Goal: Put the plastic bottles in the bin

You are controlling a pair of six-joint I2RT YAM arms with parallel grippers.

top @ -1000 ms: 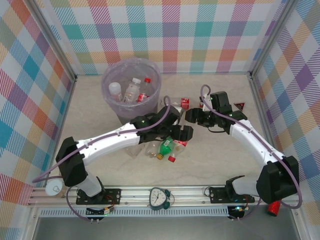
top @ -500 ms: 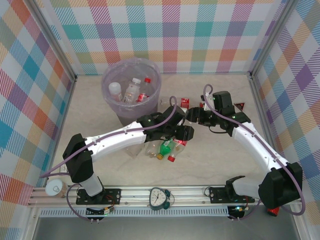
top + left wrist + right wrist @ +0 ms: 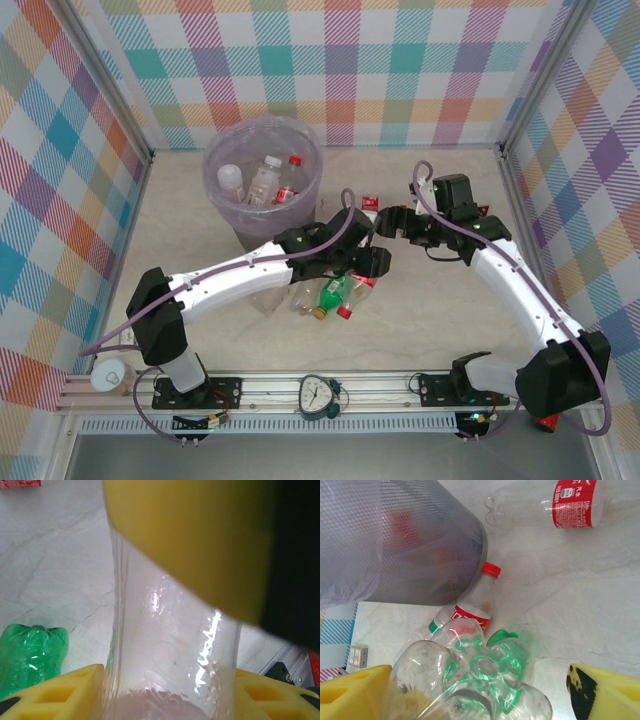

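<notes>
My left gripper (image 3: pixel 367 262) (image 3: pixel 170 682) is shut on a clear plastic bottle (image 3: pixel 170 645), its yellow pads pressed on both sides. My right gripper (image 3: pixel 386 227) (image 3: pixel 480 690) stands open around the base of that same bottle (image 3: pixel 470 680), whose base touches the left pad and is apart from the right one. Below lie a green bottle (image 3: pixel 330 293) (image 3: pixel 30 650), a red-capped, red-labelled bottle (image 3: pixel 476 605) and another red-labelled bottle (image 3: pixel 555 505). The bin (image 3: pixel 213 165) (image 3: pixel 410 540), lined with a lilac bag, stands to the back left with three bottles (image 3: pixel 262 180) inside.
More clear bottles (image 3: pixel 300 298) lie in a loose pile under the left gripper. A clock (image 3: pixel 318 395) sits on the front rail, a white cup (image 3: pixel 108 376) at the near left, a red cylinder (image 3: pixel 545 418) at the near right. A small box (image 3: pixel 357 656) lies beside the bin.
The left gripper has closed on the clear bottle that the right gripper held. The right gripper's jaws have opened, and the right arm has drawn slightly back and to the right.
</notes>
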